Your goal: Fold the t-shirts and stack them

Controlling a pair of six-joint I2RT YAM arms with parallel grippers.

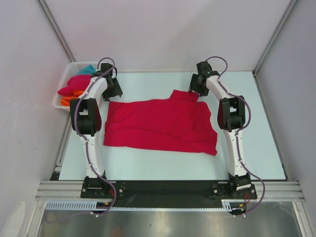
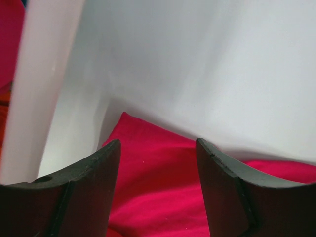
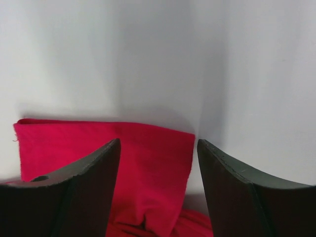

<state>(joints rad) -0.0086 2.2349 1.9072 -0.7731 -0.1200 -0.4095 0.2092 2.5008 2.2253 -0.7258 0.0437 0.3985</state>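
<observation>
Looking first at the top view, you see the crimson short-sleeved cloth t-shirt point(image 1: 158, 126) lying spread and a little wrinkled on the pale flat table point(image 1: 256, 148), with one flap standing out at its far right. The left gripper point(image 1: 112, 90) hangs over the far left corner of it, and the right gripper point(image 1: 196, 89) over that far right flap. At the far left, the white plastic mesh basket point(image 1: 74, 65) holds a bundled pink t-shirt point(image 1: 74, 85), an orange t-shirt point(image 1: 65, 101) and a teal t-shirt point(image 1: 88, 69).

In the left wrist view, the left gripper point(image 2: 158, 143) has its jaws apart and nothing between them is pinched. The pointed corner of the crimson t-shirt point(image 2: 148, 187) lies flat just below the gap.

In the right wrist view, the right gripper point(image 3: 158, 143) also stands apart and empty. The straight-edged flap of the crimson t-shirt point(image 3: 148, 163) lies under the gap, its right edge near the right finger.

I judge that the step in hand is to take both far corners for a fold toward you. Bring each gripper down until the cloth edge sits well inside the jaws, not only at the tip. Close both together, lift low, and keep the cloth stretched between the arms so the fold line comes straight.
</observation>
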